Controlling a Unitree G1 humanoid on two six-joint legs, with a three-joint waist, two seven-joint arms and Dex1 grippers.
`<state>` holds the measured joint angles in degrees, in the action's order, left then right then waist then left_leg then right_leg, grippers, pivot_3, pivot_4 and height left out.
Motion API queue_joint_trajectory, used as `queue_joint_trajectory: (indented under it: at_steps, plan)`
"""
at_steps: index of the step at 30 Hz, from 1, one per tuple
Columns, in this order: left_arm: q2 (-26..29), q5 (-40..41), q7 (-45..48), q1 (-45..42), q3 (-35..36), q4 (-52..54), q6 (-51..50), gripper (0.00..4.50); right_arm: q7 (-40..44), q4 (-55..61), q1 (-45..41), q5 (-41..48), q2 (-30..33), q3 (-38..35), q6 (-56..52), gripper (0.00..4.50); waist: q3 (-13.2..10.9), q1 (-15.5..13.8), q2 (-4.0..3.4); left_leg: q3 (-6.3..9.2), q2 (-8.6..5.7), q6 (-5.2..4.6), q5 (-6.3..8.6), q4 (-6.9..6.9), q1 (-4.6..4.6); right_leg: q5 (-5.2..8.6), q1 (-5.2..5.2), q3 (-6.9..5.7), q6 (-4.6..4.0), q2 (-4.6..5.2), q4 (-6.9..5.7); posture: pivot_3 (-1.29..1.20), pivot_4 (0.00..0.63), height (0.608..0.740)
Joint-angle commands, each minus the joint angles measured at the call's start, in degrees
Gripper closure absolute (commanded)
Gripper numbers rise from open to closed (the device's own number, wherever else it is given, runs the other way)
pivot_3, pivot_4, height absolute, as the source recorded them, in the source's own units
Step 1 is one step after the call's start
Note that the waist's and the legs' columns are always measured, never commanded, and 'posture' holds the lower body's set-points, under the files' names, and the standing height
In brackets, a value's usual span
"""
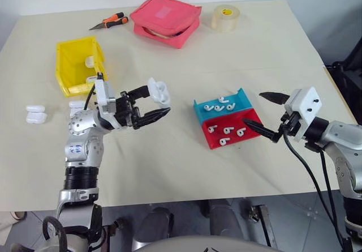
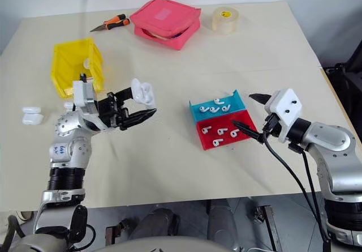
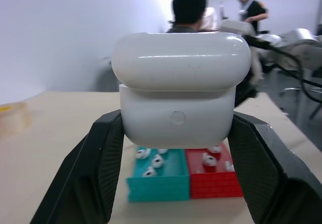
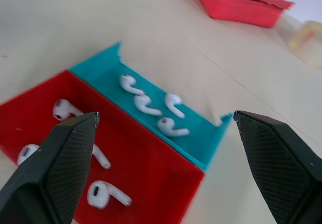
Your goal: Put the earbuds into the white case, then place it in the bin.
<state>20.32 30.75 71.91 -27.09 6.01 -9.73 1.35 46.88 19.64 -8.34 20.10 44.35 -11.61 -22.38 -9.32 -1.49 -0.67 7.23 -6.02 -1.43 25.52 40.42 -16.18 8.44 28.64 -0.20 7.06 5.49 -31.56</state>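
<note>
The left gripper (image 1: 151, 106) is raised above the table (image 1: 186, 167), its two black fingers clamped on the white case (image 1: 159, 92), which sits between them with its lid hinged open; in the left wrist view the case (image 3: 178, 90) stands upright between the pads, and past it the blue tray (image 3: 158, 181) and red tray (image 3: 214, 178) lie side by side; two people show at the far end of the room in that view; the right gripper (image 1: 261, 113) hovers just beside the trays on their right, its fingers spread wide apart and holding nothing; the right wrist view looks down between those fingers (image 4: 55, 168) at the earbuds (image 4: 151, 105), four lying in the blue tray (image 4: 108, 65) and four in the red tray (image 4: 151, 173); the two trays touch along one long wall; the bin (image 1: 79, 65) stands on the far left part of the table, well apart from the trays, with something small and white inside it; two more white cases (image 1: 36, 114) rest near the table's left edge; at the far edge lie an orange-handled tool (image 1: 109, 21), a pink pouch (image 1: 166, 20) and a roll of tape (image 1: 225, 17)
</note>
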Motion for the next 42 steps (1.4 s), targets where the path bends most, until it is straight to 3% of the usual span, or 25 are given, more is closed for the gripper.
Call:
queue_joint_trajectory:
  at_steps: [1, 9, 12, 14, 18, 23, 26, 28, 37, 42]
  plan:
    - [-0.2, -0.8, 3.9, -1.3, -1.6, -2.0, 3.8, 1.75, -2.7, 4.1, 1.0, -1.1, 2.0, -1.5, -4.1, 0.0, 0.0, 0.0, 0.0, 0.01, 0.0, -0.01, 0.0, 0.0, -0.02, -0.01, 0.01, 0.0, 0.0, 0.0, 0.01, 0.0, 0.15, 0.74]
    - [-2.8, -0.7, 4.6, 0.2, -4.4, -1.8, 5.3, 1.75, -2.4, 9.5, 3.8, -3.0, 10.1, -1.1, -14.5, 0.0, 0.0, -0.2, -0.01, 0.01, -0.04, -0.1, 0.01, 0.08, -0.05, -0.08, -0.04, 0.02, 0.07, 0.03, 0.09, 0.0, 0.15, 0.74]
    - [-3.3, -0.6, 4.3, 1.1, -5.1, -0.7, 4.9, 1.75, -1.1, 12.6, 4.6, -0.4, 11.8, -2.3, -17.9, 0.61, 0.0, -0.2, 0.0, 0.01, -0.03, -0.12, 0.01, 0.08, -0.03, -0.1, -0.1, 0.02, 0.1, 0.01, 0.16, 0.0, 0.15, 0.74]
    - [-3.4, -0.1, 4.4, 1.6, -5.1, -0.3, 4.3, 1.75, -0.5, 15.5, 4.6, 0.5, 14.1, -2.2, -21.8, 1.24, 0.0, -0.2, 0.0, 0.01, -0.03, -0.12, 0.01, 0.08, -0.04, -0.11, -0.1, 0.03, 0.13, 0.01, 0.17, 0.0, 0.15, 0.74]
    - [-3.7, -0.6, 4.2, 2.4, -5.3, -0.1, 4.6, 1.75, 0.8, 20.0, 3.8, 3.8, 17.1, -2.0, -27.9, 1.24, 0.0, -0.2, 0.0, 0.01, -0.01, -0.13, 0.02, 0.08, -0.02, -0.12, -0.13, 0.05, 0.13, 0.0, 0.2, 0.0, 0.15, 0.74]
    - [-4.1, -0.4, 2.8, 4.4, -5.7, 2.7, 3.8, 1.75, 3.4, 20.6, -3.3, 4.8, 21.0, 4.0, -29.0, 1.24, 0.0, -0.2, 0.0, 0.01, -0.02, -0.18, 0.03, 0.08, -0.04, -0.24, -0.16, 0.07, 0.18, -0.02, 0.41, 0.0, 0.15, 0.74]
    - [-4.0, -0.1, 1.7, 6.2, -5.8, 5.1, 3.0, 1.75, 5.0, 19.2, -8.3, 4.5, 21.9, 8.6, -29.3, 1.79, 0.0, -0.2, 0.0, 0.0, 0.05, -0.18, 0.03, 0.07, -0.08, -0.37, -0.18, 0.06, 0.18, -0.09, 0.63, 0.0, 0.15, 0.74]
    - [-3.9, -0.3, 1.3, 7.0, -6.1, 5.8, 2.9, 1.75, 6.2, 18.3, -11.1, 3.6, 22.1, 11.8, -28.8, 2.46, 0.0, -0.2, 0.0, -0.05, 0.05, -0.18, 0.03, 0.07, -0.1, -0.38, -0.18, 0.05, 0.19, -0.09, 0.68, 0.0, 0.15, 0.74]
    - [-3.8, -0.9, -0.4, 8.5, -6.3, 7.0, 3.8, 1.75, 9.8, 12.3, -23.1, -1.3, 20.1, 27.4, -30.6, 2.46, 0.0, -0.2, 0.0, -0.09, 0.04, -0.21, 0.02, 0.08, -0.13, -0.43, -0.17, 0.04, 0.2, -0.07, 0.74, 0.0, 0.15, 0.74]
    - [-3.8, -1.1, -1.8, 9.7, -6.4, 8.2, 4.2, 1.75, 11.4, 9.9, -26.2, -3.9, 19.1, 31.2, -29.2, 2.29, 0.0, -0.2, 0.0, -0.1, 0.03, -0.21, 0.02, 0.08, -0.16, -0.44, -0.15, 0.03, 0.2, -0.07, 0.75, 0.0, 0.15, 0.74]
